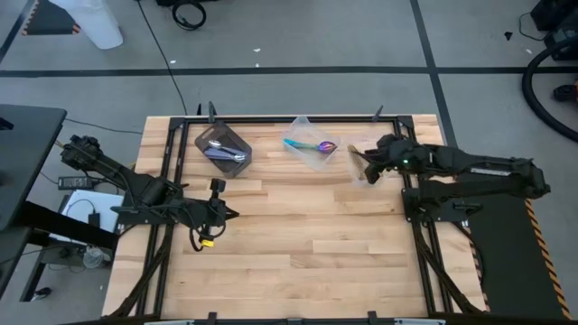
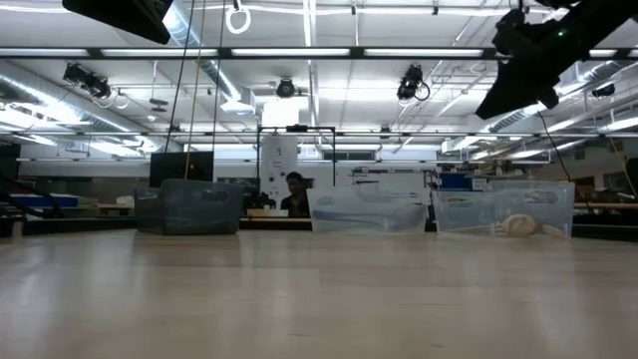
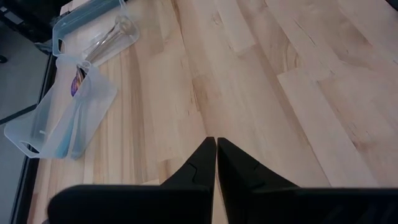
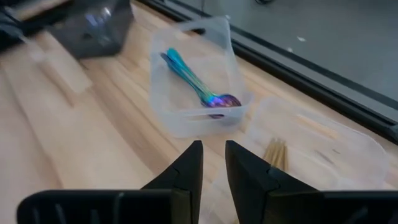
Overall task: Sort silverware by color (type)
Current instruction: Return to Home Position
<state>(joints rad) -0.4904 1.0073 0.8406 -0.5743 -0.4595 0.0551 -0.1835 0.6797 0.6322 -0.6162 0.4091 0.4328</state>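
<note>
Pale wood planks form the table point(image 1: 307, 253), with 3 tubs in a row near its far edge. On the table's left side the left arm point(image 1: 135, 185) is held raised, well apart from the tubs. Its left pincer point(image 3: 216, 142) has both fingers pressed together, with nothing between them. From the other side the right arm point(image 1: 479, 167) reaches in. The right pincer point(image 4: 213, 144) hangs over the near edge of the right clear tub point(image 4: 336, 143), its 2 fingers a narrow gap apart and empty.

At the left end of the row stands the dark tub point(image 1: 239, 140). The middle clear tub point(image 4: 193, 121) sits between it and the right clear tub.

Silver spoons point(image 1: 226, 153) lie in the dark tub. Blue-purple spoons point(image 4: 196, 84) with teal handles lie in the middle clear tub. Gold spoons point(image 4: 275, 152) lie in the right clear tub, just beside the right pincer's tips.
</note>
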